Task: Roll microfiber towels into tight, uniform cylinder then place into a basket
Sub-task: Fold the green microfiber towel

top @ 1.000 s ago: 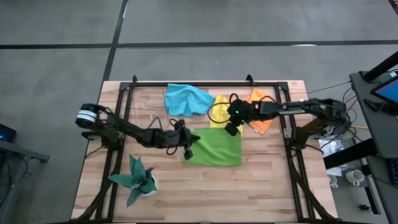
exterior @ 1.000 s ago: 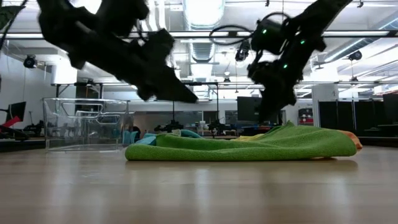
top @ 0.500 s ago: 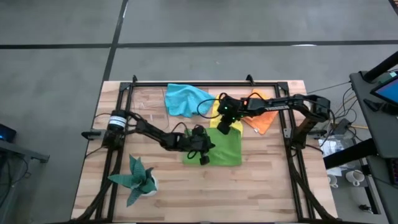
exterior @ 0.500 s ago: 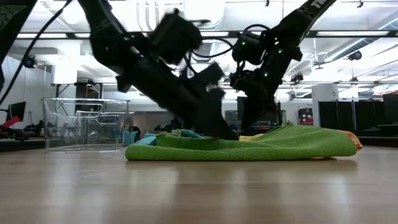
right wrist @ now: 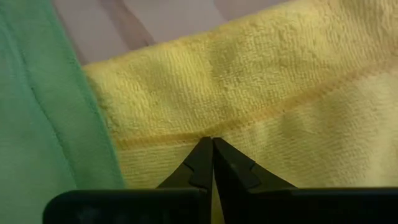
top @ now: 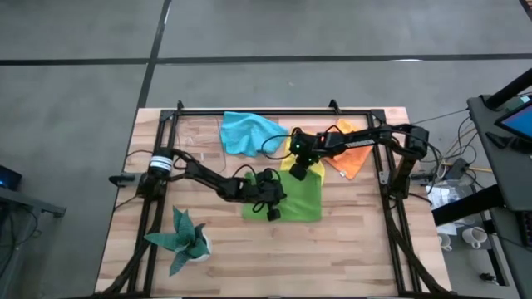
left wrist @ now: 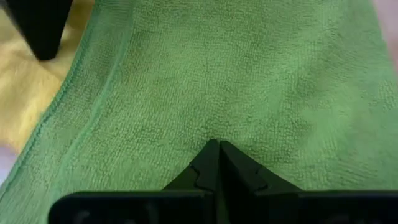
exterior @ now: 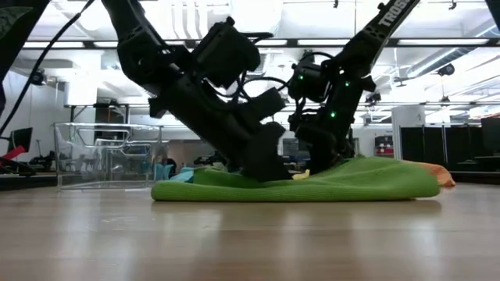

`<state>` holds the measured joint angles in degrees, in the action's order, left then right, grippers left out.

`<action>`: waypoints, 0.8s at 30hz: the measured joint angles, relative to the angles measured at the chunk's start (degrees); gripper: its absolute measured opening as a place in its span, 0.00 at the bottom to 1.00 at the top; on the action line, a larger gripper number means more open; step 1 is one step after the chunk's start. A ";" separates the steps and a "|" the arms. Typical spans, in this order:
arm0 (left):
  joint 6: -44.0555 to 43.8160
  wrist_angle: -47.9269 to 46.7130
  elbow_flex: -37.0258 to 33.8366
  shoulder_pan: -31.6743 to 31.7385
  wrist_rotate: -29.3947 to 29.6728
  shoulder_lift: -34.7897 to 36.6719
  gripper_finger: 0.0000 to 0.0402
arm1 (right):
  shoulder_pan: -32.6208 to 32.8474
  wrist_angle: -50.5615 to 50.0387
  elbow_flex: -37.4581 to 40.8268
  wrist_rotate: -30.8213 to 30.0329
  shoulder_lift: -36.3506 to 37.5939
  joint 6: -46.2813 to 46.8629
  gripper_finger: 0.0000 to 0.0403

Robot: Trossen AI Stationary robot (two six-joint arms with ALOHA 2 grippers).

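While the lime green towel [top: 293, 198] lies spread flat near the middle of the wooden tabletop [top: 357, 249], the other things ring it: a black metal frame [top: 274, 110] runs around the tabletop's edges, a dark teal spiky plant [top: 184, 237] in a white pot stands well off toward the left arm's base, and the blue towel [top: 249, 133] lies crumpled beyond the green towel's far left corner. The yellow towel [top: 296, 143] sits just beyond the green one, its near edge overlapped by it, and the orange towel [top: 352, 159] lies past the green towel's far right corner. The clear basket [exterior: 105, 154] stands beyond the green towel's left end in the low view; from above its thin walls are hard to make out.

Both arms crowd over the green towel and block much of its far side. The left gripper [left wrist: 216, 163] presses down on the green towel's surface, fingers together, with nothing pinched between them; the cloth lies under and around the tips. The right gripper [right wrist: 208, 160] has its fingers together too, tips resting on the yellow towel along its hem, with the green towel's edge just beside them.

White lettering on the right arm's link in the low view probably reads "TROSSEN", though only the first letters show.
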<state>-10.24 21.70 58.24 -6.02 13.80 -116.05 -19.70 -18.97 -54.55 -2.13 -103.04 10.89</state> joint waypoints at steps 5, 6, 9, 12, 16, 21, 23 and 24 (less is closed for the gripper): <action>-0.12 -3.20 -0.41 -0.51 -0.02 1.62 0.00 | -1.18 -2.39 0.97 -4.46 1.75 -0.18 0.02; -0.15 -3.48 -0.53 -0.69 -0.07 1.76 0.00 | -1.37 -3.34 1.16 -5.19 2.12 -0.29 0.02; -1.01 -4.20 -0.61 -1.20 -0.28 2.40 0.00 | -2.01 -5.98 1.77 -7.74 3.13 -0.41 0.02; -1.27 -5.33 -0.62 -1.45 -0.31 3.17 0.00 | -2.67 -7.56 2.79 -9.89 3.48 -0.45 0.02; -1.42 -7.00 -0.63 -1.71 -0.30 4.26 0.00 | -3.67 -7.40 5.53 -11.05 4.10 -0.48 0.02; -1.42 -8.68 -0.59 -1.88 -0.24 4.64 0.00 | -4.10 -12.52 7.83 -16.09 7.05 -0.45 0.02; -1.49 -9.67 -0.59 -1.92 -0.18 4.66 0.00 | -4.38 -15.49 8.32 -17.22 8.72 -0.17 0.02; -1.51 -10.35 -0.59 -1.92 -0.13 4.66 0.00 | -4.66 -17.37 8.61 -17.27 9.60 0.29 0.02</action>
<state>-11.75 11.35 57.65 -7.94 13.67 -111.39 -24.36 -36.34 -45.94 -19.40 -93.44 11.18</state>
